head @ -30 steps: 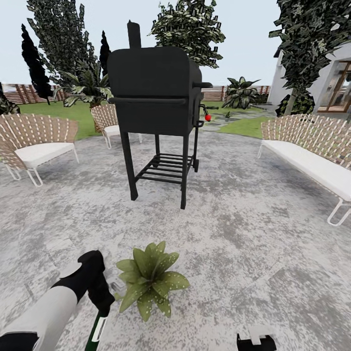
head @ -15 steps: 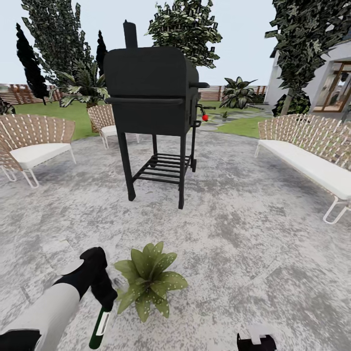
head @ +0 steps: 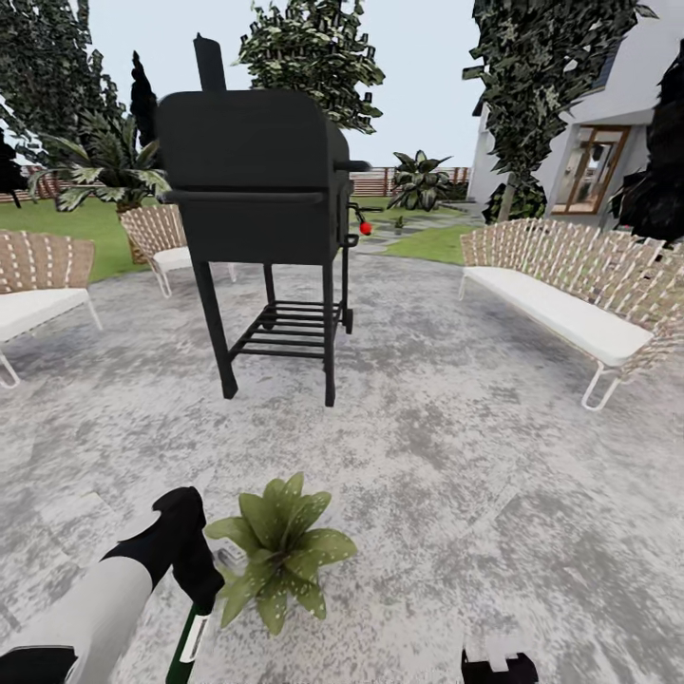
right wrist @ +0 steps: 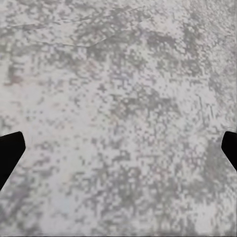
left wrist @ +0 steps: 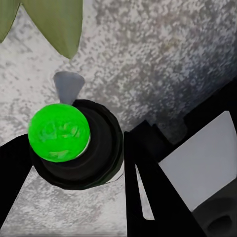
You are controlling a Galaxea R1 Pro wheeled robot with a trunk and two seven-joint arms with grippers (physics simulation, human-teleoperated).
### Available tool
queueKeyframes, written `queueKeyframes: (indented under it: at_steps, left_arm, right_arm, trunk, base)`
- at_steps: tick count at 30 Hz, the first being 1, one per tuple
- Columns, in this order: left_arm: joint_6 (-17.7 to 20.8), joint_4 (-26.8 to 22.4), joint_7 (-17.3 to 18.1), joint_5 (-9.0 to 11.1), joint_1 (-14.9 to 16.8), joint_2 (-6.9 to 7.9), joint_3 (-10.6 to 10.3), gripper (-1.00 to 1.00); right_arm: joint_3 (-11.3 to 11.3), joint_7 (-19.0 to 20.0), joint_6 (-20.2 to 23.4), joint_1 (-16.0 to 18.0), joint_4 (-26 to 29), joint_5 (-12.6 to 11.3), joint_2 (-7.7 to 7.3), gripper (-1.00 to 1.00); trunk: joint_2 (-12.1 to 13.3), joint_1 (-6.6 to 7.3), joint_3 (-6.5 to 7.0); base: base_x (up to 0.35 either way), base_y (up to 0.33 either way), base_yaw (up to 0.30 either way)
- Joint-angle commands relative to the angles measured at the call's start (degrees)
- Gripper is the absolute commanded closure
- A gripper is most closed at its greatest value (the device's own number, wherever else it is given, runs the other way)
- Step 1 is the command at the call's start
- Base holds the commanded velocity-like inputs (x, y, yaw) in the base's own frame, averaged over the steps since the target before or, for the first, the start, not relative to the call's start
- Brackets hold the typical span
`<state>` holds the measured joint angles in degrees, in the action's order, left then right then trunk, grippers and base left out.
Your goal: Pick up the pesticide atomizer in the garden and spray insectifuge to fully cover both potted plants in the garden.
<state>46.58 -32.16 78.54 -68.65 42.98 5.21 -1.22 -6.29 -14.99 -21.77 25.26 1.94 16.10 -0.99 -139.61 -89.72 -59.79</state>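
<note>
LEFT jaws [left wrist: 74,168]: pinching the atomizer [left wrist: 66,143], nozzle toward the potted plant [head: 275,549] just beside it | RIGHT jaws [right wrist: 118,148]: spread, over bare patio [head: 456,446] | CHANGE: head view swung right; grill [head: 256,204] shifted left, arm and plant unmoved | JUDGEMENT: spraying position held.

- The hand [left wrist: 74,163] has its black fingers [left wrist: 148,197] closed around the pesticide atomizer [left wrist: 74,145].
- A bright green cap tops its dark round body.
- Green leaves of a potted plant [left wrist: 59,24] lie near, over mottled grey patio [left wrist: 163,59].
</note>
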Motion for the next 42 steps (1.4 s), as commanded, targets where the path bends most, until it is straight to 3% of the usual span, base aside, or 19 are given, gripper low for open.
queueKeyframes:
  at_steps: [1,5,7,11,18,34,42]
  left_arm:
    - [0.61,-0.05,0.34,-0.26,0.00,0.08,-0.11,1.00]
    - [0.59,0.10,-1.26,-0.40,-0.21,0.12,-0.26,1.00]
    - [0.54,0.03,-2.53,-0.34,-2.38,0.21,-0.17,1.00]
    - [0.53,0.06,-3.17,-0.08,-3.69,0.31,0.08,1.00]
    - [0.60,-0.61,-3.22,0.26,-3.78,0.69,0.34,1.00]
    - [0.64,-0.71,-3.91,0.44,-3.78,0.32,0.43,1.00]
    - [0.70,-0.71,-4.07,0.49,-3.78,0.51,0.32,1.00]
  right_arm:
    - [-0.48,-0.20,-0.20,0.06,-0.09,0.60,0.00,-1.00]
    - [-0.47,-0.19,-0.20,0.06,-0.09,0.60,0.00,-1.00]
    - [-0.46,-0.19,-0.20,0.06,-0.09,0.60,-0.01,-1.00]
    - [-0.47,-0.19,-0.20,0.06,-0.09,0.60,-0.03,-1.00]
    - [-0.48,-0.21,-0.20,0.06,-0.06,0.60,0.00,-1.00]
    - [-0.39,-0.21,-0.20,0.06,-0.16,0.61,0.02,-1.00]
    - [-0.48,-0.21,-0.20,0.06,-0.01,0.58,0.02,-1.00]
  trunk:
    - [-0.02,0.02,-0.05]
    - [-0.02,0.02,-0.05]
    - [-0.02,0.02,-0.05]
    - [-0.02,0.02,-0.05]
    - [-0.02,0.02,-0.05]
    - [-0.02,0.02,-0.05]
    - [-0.02,0.02,0.01]
  base:
    - [-0.168,0.275,-0.260]
    - [-0.216,0.246,-0.260]
    - [-0.144,0.147,-0.258]
    - [-0.031,0.032,-0.252]
    - [-0.016,0.071,-0.155]
    - [-0.016,0.312,-0.002]
    - [0.038,0.026,-0.061]
